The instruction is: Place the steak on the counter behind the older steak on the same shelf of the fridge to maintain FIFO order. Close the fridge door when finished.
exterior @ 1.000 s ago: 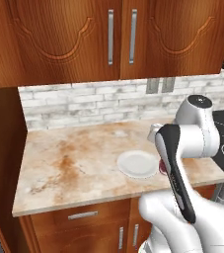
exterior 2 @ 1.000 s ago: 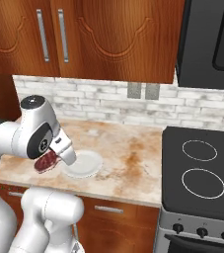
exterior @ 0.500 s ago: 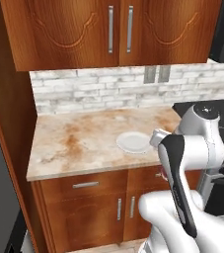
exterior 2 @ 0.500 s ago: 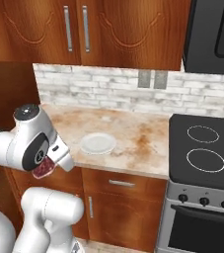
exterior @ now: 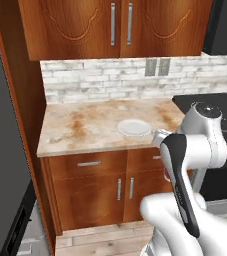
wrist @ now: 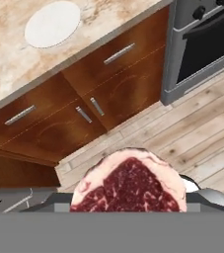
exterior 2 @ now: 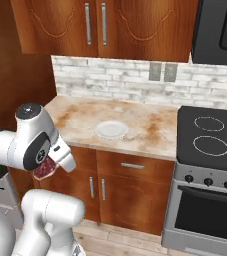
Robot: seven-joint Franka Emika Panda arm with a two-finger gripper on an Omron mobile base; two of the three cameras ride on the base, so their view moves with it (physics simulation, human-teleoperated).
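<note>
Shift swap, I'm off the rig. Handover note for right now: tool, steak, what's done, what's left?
Tool: shut on the steak, held in the air at about counter height or above, over the wood floor in front of the cabinets.
Steak: also seen red under the wrist in the right base view.
Counter: steak already off it; a white plate sits there, nothing on it.
Fridge: a dark grey panel at the left edge of the left base view is probably it; interior, shelf and older steak can't be seen from here.
Done: pickup.
Left: carry to the fridge, set the steak behind the older one on the same shelf, close the door.
</note>
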